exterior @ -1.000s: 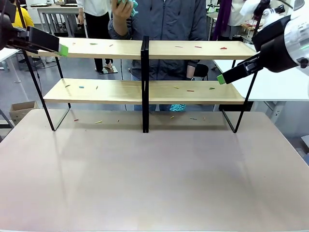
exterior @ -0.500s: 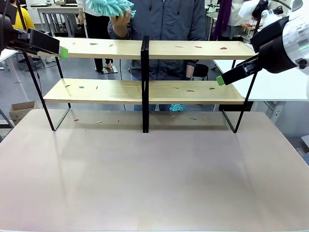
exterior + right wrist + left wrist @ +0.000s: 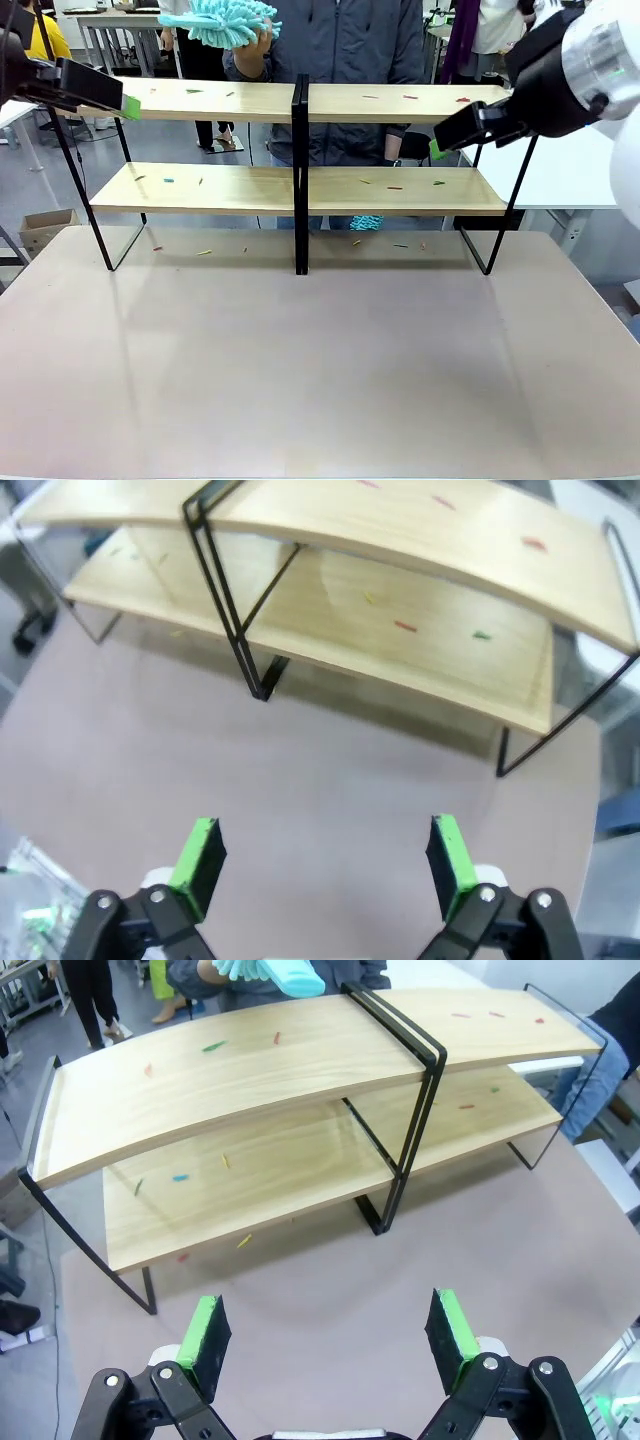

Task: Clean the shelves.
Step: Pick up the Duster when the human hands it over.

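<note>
The shelves (image 3: 220, 188) are made of light wood boards, smooth and matt, with faint grain, set in a thin black metal frame (image 3: 300, 170). The table (image 3: 320, 360) is surfaced in smooth, matt beige. At the far side, the duster (image 3: 222, 20) is seen as fluffy teal cloth and the jacket (image 3: 350, 40) as grey fabric.

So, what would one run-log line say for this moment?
left gripper open | right gripper open | shelves littered with bits | person's hand holds teal duster
</note>
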